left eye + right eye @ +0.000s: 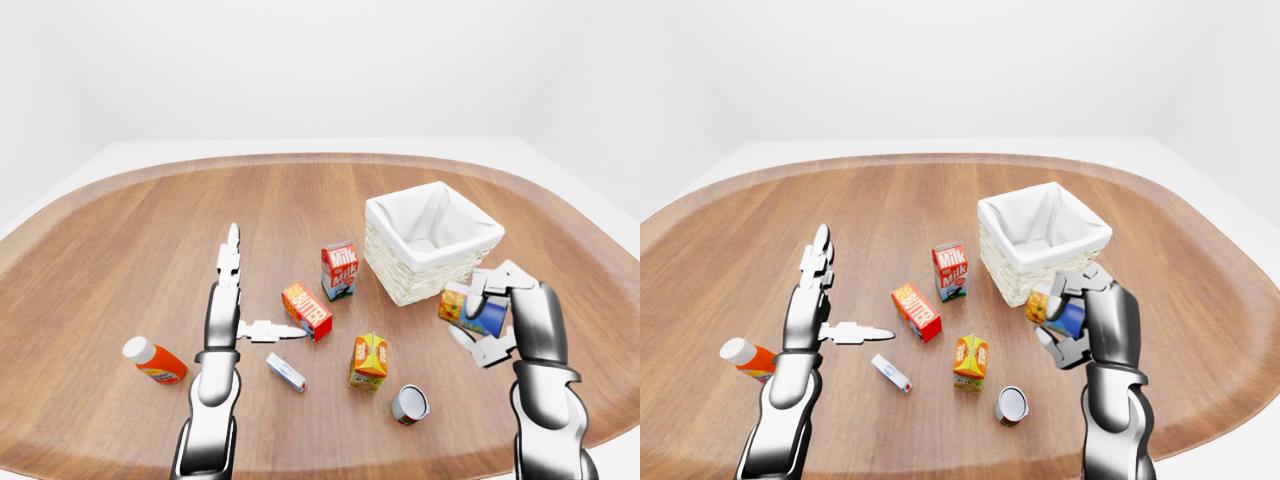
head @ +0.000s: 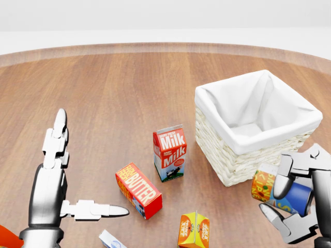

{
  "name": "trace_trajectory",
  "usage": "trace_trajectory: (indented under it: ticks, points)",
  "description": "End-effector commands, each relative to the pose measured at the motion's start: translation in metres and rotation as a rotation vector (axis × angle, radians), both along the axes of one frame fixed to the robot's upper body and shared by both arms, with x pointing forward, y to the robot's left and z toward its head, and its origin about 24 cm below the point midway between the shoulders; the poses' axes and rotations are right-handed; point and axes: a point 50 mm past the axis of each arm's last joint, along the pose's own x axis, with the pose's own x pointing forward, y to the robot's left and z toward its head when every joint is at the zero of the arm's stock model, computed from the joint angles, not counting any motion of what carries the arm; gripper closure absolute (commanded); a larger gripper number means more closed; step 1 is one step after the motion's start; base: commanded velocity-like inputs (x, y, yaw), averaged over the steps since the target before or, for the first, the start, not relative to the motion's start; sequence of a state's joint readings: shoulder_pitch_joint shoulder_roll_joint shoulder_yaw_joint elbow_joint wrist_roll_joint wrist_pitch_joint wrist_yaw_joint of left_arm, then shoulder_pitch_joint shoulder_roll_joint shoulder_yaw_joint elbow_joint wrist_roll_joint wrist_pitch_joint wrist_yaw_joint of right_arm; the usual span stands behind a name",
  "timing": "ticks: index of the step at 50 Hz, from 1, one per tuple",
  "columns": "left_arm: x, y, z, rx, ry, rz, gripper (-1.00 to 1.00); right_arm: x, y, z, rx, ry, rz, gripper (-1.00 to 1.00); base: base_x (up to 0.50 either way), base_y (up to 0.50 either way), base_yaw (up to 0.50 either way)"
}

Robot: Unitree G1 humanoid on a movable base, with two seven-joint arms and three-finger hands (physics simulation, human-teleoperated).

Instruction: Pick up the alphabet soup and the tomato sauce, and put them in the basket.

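Right robot hand (image 2: 292, 199) gripped a small cylindrical can with an orange, yellow and blue label (image 2: 279, 194), taken to be the alphabet soup; fingers wrapped round its side wall. Can was lifted clear of the brown wooden desk (image 2: 129, 88), lying tilted in the grip, just beside the lower right wall of the white-lined wicker basket (image 2: 253, 129) in the head view, not yet over its rim.

Left robot hand (image 2: 70, 181) was open and empty, fingers spread, hovering near the red butter box (image 2: 138, 190).

A second can, grey metal end showing (image 1: 409, 403), lay on the desk below the orange juice carton (image 1: 368, 361) in the left-eye view; probably the tomato sauce, label unreadable.

Handling, judged: both cans rigid, fairly dense, smooth-walled and likely slippery. Best taken across the mid-body, fingers opposing. The lying can could roll if nudged. Basket lining was soft, so a short drop should do no harm.
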State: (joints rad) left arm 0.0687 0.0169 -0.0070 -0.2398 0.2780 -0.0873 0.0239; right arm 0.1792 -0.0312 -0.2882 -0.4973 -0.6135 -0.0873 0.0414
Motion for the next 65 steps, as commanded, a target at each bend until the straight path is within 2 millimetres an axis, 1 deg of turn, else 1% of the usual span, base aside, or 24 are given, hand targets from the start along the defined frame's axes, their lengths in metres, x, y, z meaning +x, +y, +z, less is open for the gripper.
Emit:
trace_trajectory:
  ticks: [1,13,15,20,27,30,33,37,40,45,48,49,56,58,64,65]
  points:
    - [0.000,0.001,-0.002,-0.016,0.007,-0.001,-1.00,0.003,0.010,0.032,0.018,-0.172,0.060,1.00,0.00,0.00,0.00]
    - [0.000,0.001,-0.001,-0.016,0.006,-0.004,-1.00,0.007,0.024,0.061,-0.023,-0.297,0.140,1.00,0.00,0.00,0.00]
    - [0.000,0.000,-0.001,-0.015,0.005,-0.004,-1.00,0.009,0.025,0.063,-0.029,-0.306,0.146,1.00,0.00,0.00,0.00]
    - [0.000,0.000,-0.001,-0.015,0.005,-0.004,-1.00,0.018,0.027,0.066,-0.044,-0.322,0.150,1.00,0.00,0.00,0.00]
    - [0.000,0.001,-0.002,-0.015,0.011,-0.004,-1.00,0.038,0.026,0.069,-0.067,-0.339,0.132,1.00,0.00,0.00,0.00]
    - [0.000,0.000,-0.002,-0.016,0.010,-0.004,-1.00,0.038,0.029,0.074,-0.067,-0.356,0.154,1.00,0.00,0.00,0.00]
    - [0.000,0.001,-0.002,-0.016,0.009,-0.003,-1.00,0.045,0.032,0.083,-0.089,-0.382,0.160,1.00,0.00,0.00,0.00]
    - [0.000,0.001,-0.001,-0.017,0.004,-0.004,-1.00,0.055,0.036,0.088,-0.099,-0.380,0.157,1.00,0.00,0.00,0.00]
    - [0.001,0.001,-0.002,-0.019,0.010,-0.002,-1.00,0.061,0.038,0.088,-0.104,-0.373,0.153,1.00,0.00,0.00,0.00]
    - [0.001,0.001,-0.001,-0.020,0.005,-0.001,-1.00,0.081,0.039,0.088,-0.118,-0.354,0.132,1.00,0.00,0.00,0.00]
    - [0.001,0.001,-0.001,-0.020,0.006,-0.001,-1.00,0.085,0.039,0.087,-0.125,-0.347,0.124,1.00,0.00,0.00,0.00]
    - [0.001,0.001,-0.001,-0.021,0.005,-0.001,-1.00,0.089,0.039,0.085,-0.131,-0.340,0.120,1.00,0.00,0.00,0.00]
    - [0.001,0.001,0.000,-0.021,0.002,-0.002,-1.00,0.108,0.037,0.084,-0.136,-0.315,0.099,1.00,0.00,0.00,0.00]
    - [0.001,0.001,0.000,-0.021,-0.001,-0.002,-1.00,0.118,0.037,0.081,-0.146,-0.301,0.086,1.00,0.00,0.00,0.00]
    - [0.001,0.001,-0.001,-0.023,0.007,-0.002,-1.00,0.133,0.037,0.073,-0.148,-0.269,0.074,1.00,0.00,0.00,0.00]
    - [0.001,0.001,-0.002,-0.023,0.007,-0.002,-1.00,0.141,0.036,0.070,-0.156,-0.254,0.056,1.00,0.00,0.00,0.00]
